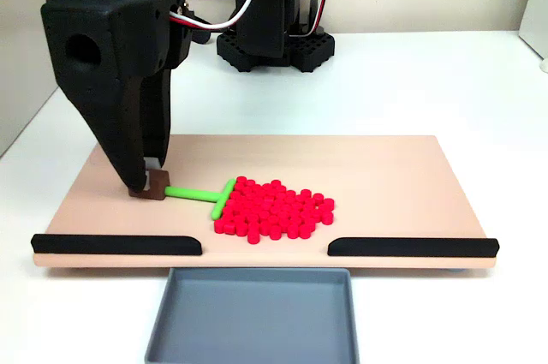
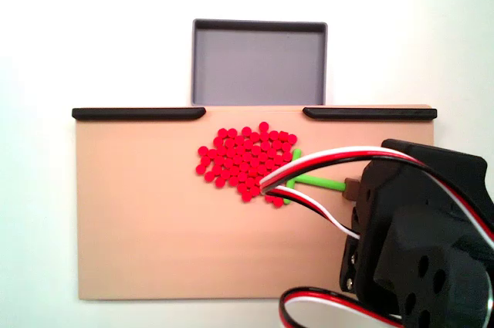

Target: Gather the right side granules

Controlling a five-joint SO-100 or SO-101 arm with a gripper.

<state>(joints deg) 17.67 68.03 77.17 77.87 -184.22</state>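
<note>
Gripping the green T-shaped pusher [image 1: 199,195] by its brown end block, gripper [image 1: 147,184] stands at left of board [image 1: 385,176] in a fixed view. Handle's long axis runs horiz. rightward, crossbar touching the granules [image 1: 274,208], bunched mid-board, w/ grey tray [image 1: 253,317] below.
</note>
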